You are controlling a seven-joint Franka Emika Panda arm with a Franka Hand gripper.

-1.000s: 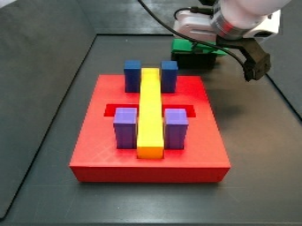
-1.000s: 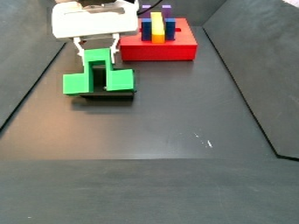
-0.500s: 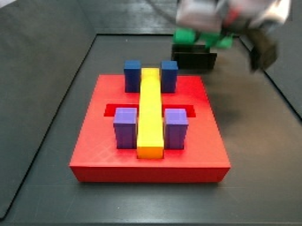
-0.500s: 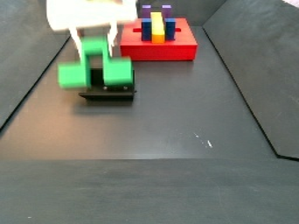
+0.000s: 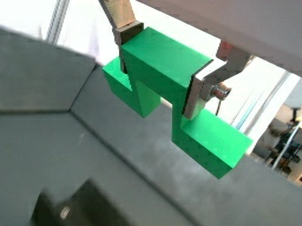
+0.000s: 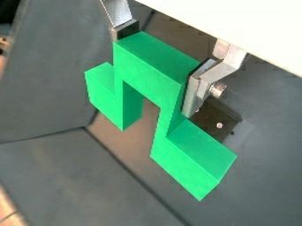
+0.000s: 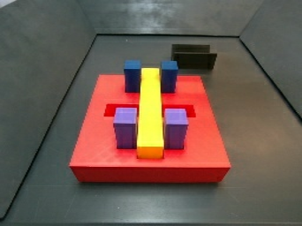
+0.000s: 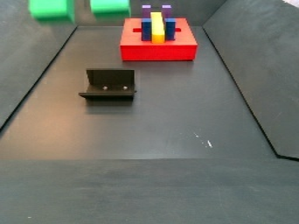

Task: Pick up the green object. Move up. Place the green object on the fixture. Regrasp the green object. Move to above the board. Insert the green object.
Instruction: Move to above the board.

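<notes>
gripper (image 5: 171, 66), a two-finger parallel-jaw tool with flat silver fingers (image 5: 210, 86), is clamped on the raised centre of the small bright green plastic t-shaped block (image 5: 171, 93); both wrist views show the block's (image 6: 154, 101) centre between the plates with its two lower arms hanging free on either side. in a side view only the block's (image 8: 70, 9) underside shows, at the top edge towards 11 o'clock, well above the dark floor; the gripper itself is out of that view. the small dark grey-black open bracket, the fixture (image 8: 108, 85), stands empty on the floor, and in a side view it (image 7: 193, 57) sits near 1 o'clock, beyond the large flat red square slab, the board (image 7: 94, 150). the board carries blue and purple upright blocks (image 7: 127, 129) and a long yellow bar (image 7: 151, 110), and in a side view it (image 8: 158, 50) lies at 12 o'clock. judging from this, the block is lifted and either placing on the fixture or the carry to the board is in hand; i cannot tell which. to do it well, keep the block level, travel high enough to clear the upright blocks, and line it up squarely before descending slowly.
</notes>
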